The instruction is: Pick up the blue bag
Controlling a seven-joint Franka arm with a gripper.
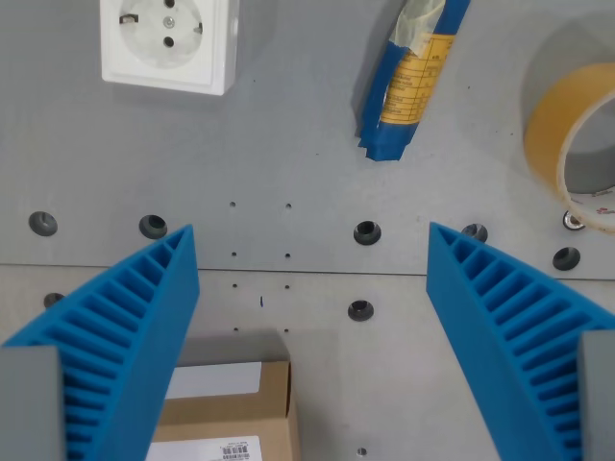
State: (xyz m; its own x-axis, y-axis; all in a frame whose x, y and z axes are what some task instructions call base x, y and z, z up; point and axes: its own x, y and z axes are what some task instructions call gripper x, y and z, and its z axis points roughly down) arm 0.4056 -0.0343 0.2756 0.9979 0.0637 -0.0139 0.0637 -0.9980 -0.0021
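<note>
Here the pincer (309,252) is hanging wide open over the grey surface (288,144), its two blue ribbed fingers (135,327) spreading toward the lower corners of the frame and gripping nothing. The bag (408,82) is lying in the upper right of centre, well apart from the fingertips and above the gap between them, a little toward the wrist view's right. Its long axis is running steeply, from the top edge down and slightly leftward, ending in a blue crimped seam; the upper part is running out of frame. A socket (170,43) is sitting in the upper left, a tape roll (567,144) at the right edge, and a box (231,418) is showing at the bottom. To my eye, the pincer is needing to travel up-frame and a touch right, so that its fingers are straddling the bag across its narrow width.
</note>
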